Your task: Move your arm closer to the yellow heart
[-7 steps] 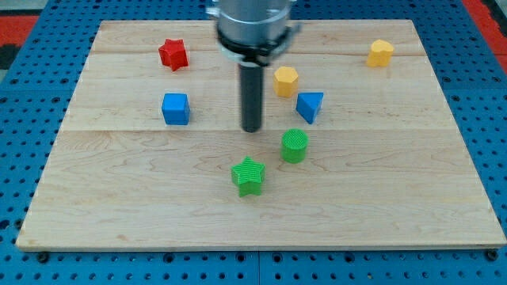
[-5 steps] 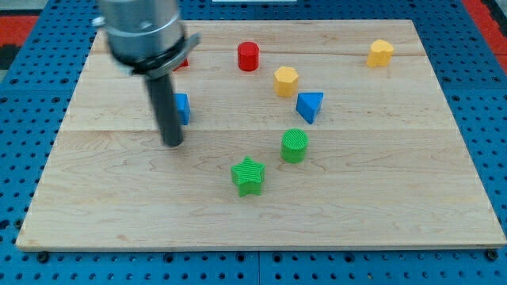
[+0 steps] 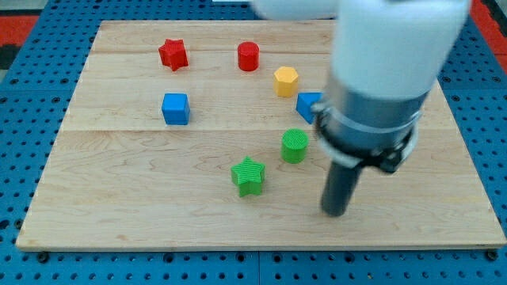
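Having swung from the blue cube (image 3: 176, 108), my tip (image 3: 335, 212) right of the green star (image 3: 249, 176); no pincer.

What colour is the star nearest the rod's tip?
Green star, seen in the camera view, left of my tip.

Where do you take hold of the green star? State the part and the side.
I can only push. My tip lies at the view's lower right of the green star, so come from that side, into a notch between two points, where the rod should seat.
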